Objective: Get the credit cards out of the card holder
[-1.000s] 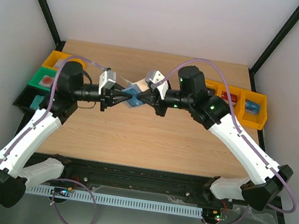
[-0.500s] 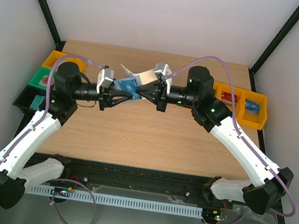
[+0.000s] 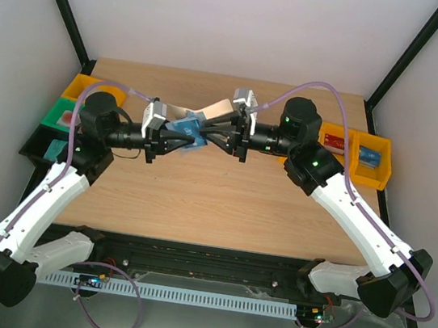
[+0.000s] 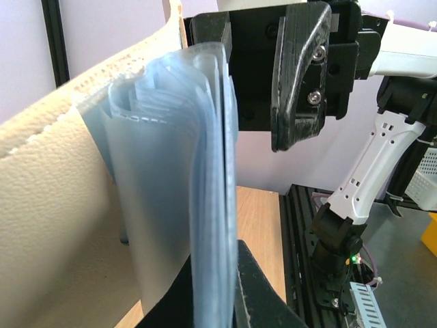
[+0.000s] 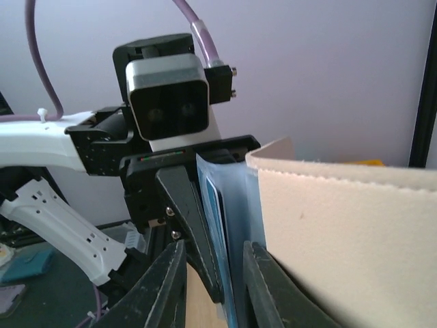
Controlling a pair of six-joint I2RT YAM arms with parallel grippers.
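The card holder [image 3: 183, 127], pale beige outside with blue sleeves inside, hangs open above the table between my two grippers. My left gripper [image 3: 187, 138] is shut on the bundle of blue sleeves [image 4: 205, 205], and the beige cover [image 4: 54, 219] folds away to the left. My right gripper [image 5: 217, 249] is open. Its fingers [image 5: 167, 287] stand on either side of the same sleeves [image 5: 232, 205], and the beige cover [image 5: 341, 239] lies just outside them. No credit cards show clearly, only a darker blue edge inside the sleeves.
Yellow bins [image 3: 371, 158] with small items line the table's right edge. A yellow bin [image 3: 79, 86], a green one [image 3: 61, 115] and a dark one [image 3: 42, 143] sit at the left edge. Bare wooden table [image 3: 213, 204] lies below the grippers.
The right gripper's jaws have parted from shut. The left gripper loosened briefly and is shut on the sleeves again. The holder has shifted slightly left and opened wider.
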